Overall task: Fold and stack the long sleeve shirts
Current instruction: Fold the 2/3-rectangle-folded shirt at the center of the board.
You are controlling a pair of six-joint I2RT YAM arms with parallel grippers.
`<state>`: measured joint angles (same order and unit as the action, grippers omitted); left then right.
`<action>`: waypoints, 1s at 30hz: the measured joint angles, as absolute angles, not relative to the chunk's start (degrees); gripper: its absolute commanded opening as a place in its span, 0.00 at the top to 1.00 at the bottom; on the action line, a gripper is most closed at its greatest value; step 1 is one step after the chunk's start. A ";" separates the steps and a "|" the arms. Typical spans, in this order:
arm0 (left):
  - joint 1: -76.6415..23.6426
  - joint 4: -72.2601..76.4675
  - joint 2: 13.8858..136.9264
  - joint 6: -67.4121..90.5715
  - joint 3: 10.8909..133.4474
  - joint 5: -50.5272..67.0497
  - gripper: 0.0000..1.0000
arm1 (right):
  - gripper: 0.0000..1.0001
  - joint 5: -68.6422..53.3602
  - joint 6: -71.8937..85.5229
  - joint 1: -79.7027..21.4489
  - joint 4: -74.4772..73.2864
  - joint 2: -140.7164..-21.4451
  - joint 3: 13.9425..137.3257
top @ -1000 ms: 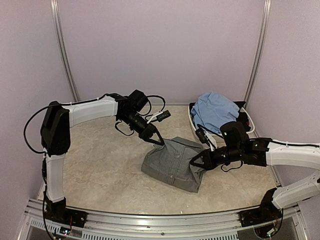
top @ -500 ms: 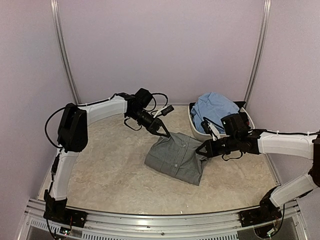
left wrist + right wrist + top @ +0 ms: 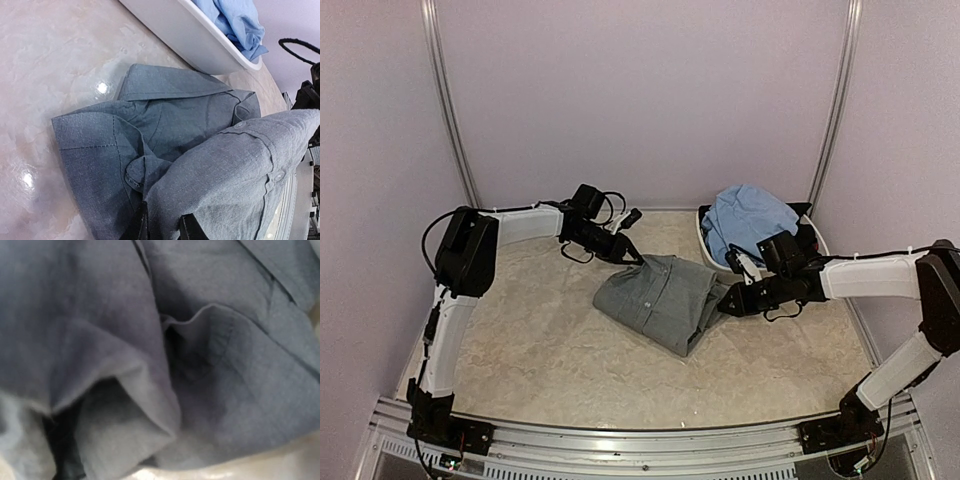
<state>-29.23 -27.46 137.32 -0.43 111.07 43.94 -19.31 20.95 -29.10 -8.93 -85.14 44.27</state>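
The slate grey shirt [image 3: 655,298] lies folded over in a bundle on the table's middle. My left gripper [image 3: 638,260] is opening at its far left edge; in the left wrist view the dark fingertips [image 3: 136,229] are around a fold of grey cloth [image 3: 220,175]. My right gripper [image 3: 723,305] is opening at the shirt's right edge; grey cloth [image 3: 150,340] fills the right wrist view and hides the fingers. The light blue shirt [image 3: 748,218] is heaped in the white basin [image 3: 712,256] at the back right, and also shows in the left wrist view [image 3: 235,22].
The white basin [image 3: 175,30] stands close behind the grey shirt. Pale walls close in the back and sides. A metal rail [image 3: 620,440] runs along the near edge. Beige marbled tabletop [image 3: 520,340] lies left and in front.
Both grippers have carried the grey shirt's held edge away toward the back and lowered it; the shirt now lies flatter, folded over, spread further left.
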 measured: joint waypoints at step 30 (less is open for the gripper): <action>-32.12 -3.95 128.64 6.66 98.50 28.49 0.01 | 0.33 -21.08 16.32 -29.06 -6.28 -84.93 49.19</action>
